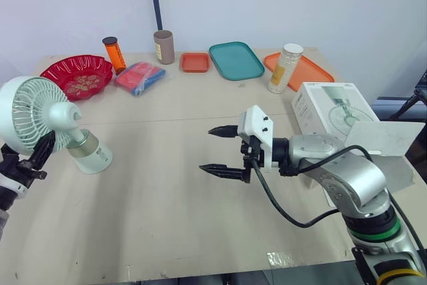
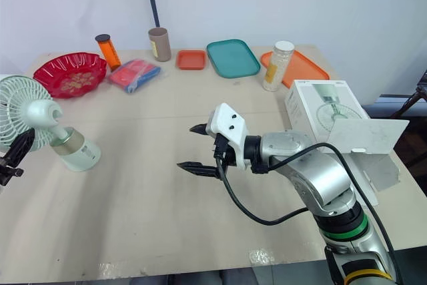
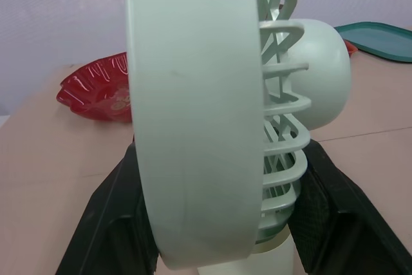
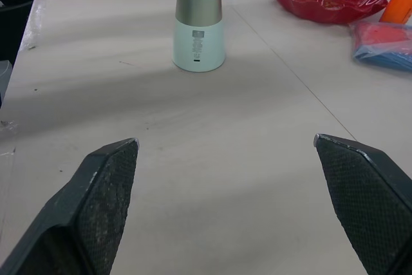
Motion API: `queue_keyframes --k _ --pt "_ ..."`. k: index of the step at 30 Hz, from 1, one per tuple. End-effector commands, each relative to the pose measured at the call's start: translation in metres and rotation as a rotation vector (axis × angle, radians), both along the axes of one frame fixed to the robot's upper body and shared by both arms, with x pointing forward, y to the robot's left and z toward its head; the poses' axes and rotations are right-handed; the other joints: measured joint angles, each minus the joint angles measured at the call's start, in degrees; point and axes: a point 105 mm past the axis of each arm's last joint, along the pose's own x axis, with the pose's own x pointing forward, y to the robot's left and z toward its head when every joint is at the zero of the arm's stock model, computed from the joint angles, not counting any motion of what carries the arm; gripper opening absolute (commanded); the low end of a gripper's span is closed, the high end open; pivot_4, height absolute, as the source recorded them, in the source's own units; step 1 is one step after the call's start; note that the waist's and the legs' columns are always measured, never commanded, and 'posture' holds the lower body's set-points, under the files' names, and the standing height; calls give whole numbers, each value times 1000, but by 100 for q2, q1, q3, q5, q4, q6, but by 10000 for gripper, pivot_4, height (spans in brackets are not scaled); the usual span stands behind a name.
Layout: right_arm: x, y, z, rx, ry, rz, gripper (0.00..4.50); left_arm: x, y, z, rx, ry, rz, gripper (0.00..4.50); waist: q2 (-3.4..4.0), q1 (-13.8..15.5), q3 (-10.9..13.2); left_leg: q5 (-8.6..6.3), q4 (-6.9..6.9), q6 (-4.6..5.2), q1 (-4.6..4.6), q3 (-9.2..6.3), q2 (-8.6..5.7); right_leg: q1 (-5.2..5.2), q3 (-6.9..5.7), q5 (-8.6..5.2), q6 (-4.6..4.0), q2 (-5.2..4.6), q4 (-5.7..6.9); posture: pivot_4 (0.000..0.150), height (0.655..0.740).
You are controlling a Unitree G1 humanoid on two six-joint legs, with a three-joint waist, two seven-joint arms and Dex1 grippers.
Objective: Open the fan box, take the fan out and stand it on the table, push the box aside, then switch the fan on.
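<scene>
The desk (image 1: 167, 218) lay bare across its middle and near edge, giving wide open room between the two arms. Along the far edge stood a red bowl (image 1: 77, 76), an orange bottle (image 1: 114, 54), a red and blue packet (image 1: 139, 77), a brown cup (image 1: 163, 47), a small orange tray (image 1: 195, 62), a teal tray (image 1: 236, 60), a long orange tray (image 1: 313, 70) and a white-capped jar (image 1: 285, 67).

The fan box (image 1: 330, 108) sat at the desk's right edge, its flap (image 1: 383, 138) swung open and reaching past that edge.

The fan (image 1: 40, 115) stood near the left edge with its base (image 1: 90, 153) on the desk, well apart from the box. The left fingers (image 1: 41, 148) were closed on the round head of the fan, one finger on each side of the cage.

The right fingers (image 1: 207, 149) hung over the middle of the desk, spread wide and holding nothing. They pointed toward the fan, with a clear stretch of desk between them and its base, and the box lay behind them beside the right arm.
</scene>
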Motion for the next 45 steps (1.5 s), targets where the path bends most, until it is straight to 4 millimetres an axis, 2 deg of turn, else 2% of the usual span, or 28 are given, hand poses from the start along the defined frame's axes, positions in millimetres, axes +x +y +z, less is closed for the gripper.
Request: queue_keyframes --k 1,8,15,19,24,29,37,45 --pt "-6 3 10 17 -49 29 45000 -5 0 12 22 -45 11 19321 0 0 0 0 0 0 0 0 0 0 0 0 0 0 0 1500 7400" --pt "-5 3 11 20 -48 23 45000 -1 -5 21 -12 -85 11 19321 -2 0 1 0 0 -1 -1 -1 0 0 0 0 0 0 0 1500 7400" --pt "-5 5 14 32 -49 25 45000 3 -21 38 -33 -137 -22 19321 -11 1 6 5 2 -12 -18 -9 0 -9 -8 0 0 -1 0 1500 7400" --pt "-4 7 18 47 -36 23 45000 5 -35 39 -22 -137 -66 19321 -11 1 6 4 2 -21 -21 -9 0 -13 -8 1 1 -1 0 1500 7400" --pt "-2 11 36 130 1 31 45000 11 -51 36 -17 -128 -123 19321 -10 0 7 5 1 -23 -24 -10 1 -16 -8 3 -3 1 0 1500 7400" --pt "-1 15 44 144 -15 30 45000 20 -70 35 -25 -127 -183 19321 -11 0 7 5 2 -24 -27 -10 -1 -17 -9 4 -2 -1 0 1500 7400" --pt "9 26 40 143 -49 7 45000 30 -100 46 -39 -144 -250 19321 -11 0 7 6 2 -25 -31 -9 -1 -23 -9 6 -2 0 2 1500 7400" --pt "34 43 35 146 -81 -63 45000 31 -129 39 -68 -95 -310 19321 -11 -7 7 18 0 -46 -48 -7 -1 -47 -6 13 -8 0 11 1500 7400"
